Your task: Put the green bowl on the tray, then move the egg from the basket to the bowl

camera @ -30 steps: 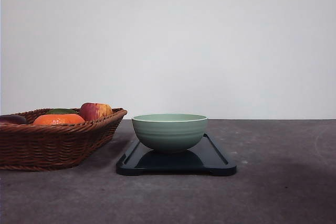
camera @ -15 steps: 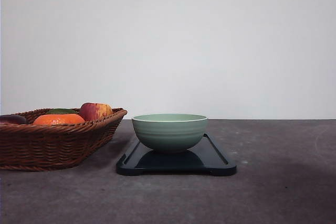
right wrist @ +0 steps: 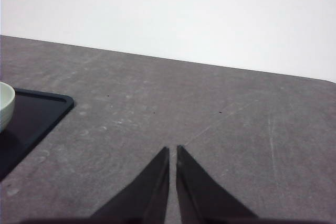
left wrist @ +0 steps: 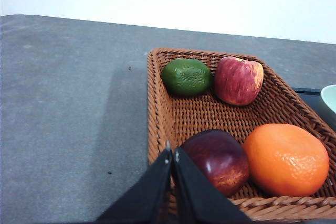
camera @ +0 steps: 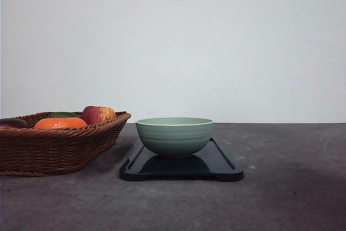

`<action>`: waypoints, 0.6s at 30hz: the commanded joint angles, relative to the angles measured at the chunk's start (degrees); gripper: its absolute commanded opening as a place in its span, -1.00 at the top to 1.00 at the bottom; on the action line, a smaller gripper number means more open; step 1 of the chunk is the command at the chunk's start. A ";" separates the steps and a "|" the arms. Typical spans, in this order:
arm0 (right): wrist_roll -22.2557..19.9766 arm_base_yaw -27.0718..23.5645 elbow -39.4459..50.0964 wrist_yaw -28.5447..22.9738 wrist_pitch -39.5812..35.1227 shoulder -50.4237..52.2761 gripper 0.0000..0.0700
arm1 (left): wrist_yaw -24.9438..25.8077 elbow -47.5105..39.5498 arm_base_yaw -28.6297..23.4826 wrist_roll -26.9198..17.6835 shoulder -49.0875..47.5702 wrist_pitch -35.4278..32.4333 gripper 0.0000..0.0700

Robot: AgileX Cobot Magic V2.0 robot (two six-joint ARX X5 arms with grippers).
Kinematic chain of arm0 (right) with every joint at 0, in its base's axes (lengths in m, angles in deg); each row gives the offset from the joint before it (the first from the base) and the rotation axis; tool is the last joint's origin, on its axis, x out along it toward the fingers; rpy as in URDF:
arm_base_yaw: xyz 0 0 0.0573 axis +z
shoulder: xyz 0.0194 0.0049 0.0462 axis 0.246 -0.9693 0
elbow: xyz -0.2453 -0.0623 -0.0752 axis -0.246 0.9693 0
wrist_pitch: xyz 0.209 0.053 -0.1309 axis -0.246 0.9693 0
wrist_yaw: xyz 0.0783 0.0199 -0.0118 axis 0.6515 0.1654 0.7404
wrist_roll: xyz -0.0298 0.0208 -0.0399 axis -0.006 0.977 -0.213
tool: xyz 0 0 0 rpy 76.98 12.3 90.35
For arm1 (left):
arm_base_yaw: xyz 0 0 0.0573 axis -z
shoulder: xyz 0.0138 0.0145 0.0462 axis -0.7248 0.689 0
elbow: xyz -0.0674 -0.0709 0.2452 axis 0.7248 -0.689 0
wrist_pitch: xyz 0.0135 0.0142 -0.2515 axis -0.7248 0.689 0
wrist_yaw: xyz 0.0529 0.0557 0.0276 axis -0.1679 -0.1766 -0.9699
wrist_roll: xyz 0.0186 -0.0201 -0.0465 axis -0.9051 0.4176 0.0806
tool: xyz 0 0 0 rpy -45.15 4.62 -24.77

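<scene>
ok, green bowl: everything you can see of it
The green bowl is round, pale sage green, with faint horizontal ridges outside and a lighter inside rim. It stands upright on the glossy black tray, toward its far end, right of the basket. Nothing else touches it. Its inside cannot be seen.

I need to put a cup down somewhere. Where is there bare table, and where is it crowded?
Bare table lies right of the tray, and also in front of it. The gap between the basket and tray is narrow. The green bowl takes up most of the tray, and the basket is full of fruit.
</scene>
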 commanded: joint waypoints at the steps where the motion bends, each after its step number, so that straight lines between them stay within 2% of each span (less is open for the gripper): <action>1: 0.97 0.02 0.22 -0.04 -0.60 -0.07 0.95 | -0.12 -1.07 -0.04 -0.37 -0.07 -0.68 1.00; 18: 0.96 0.02 0.22 -0.04 -0.60 -0.07 0.95 | -0.12 -1.07 -0.04 -0.37 -0.07 -0.68 1.00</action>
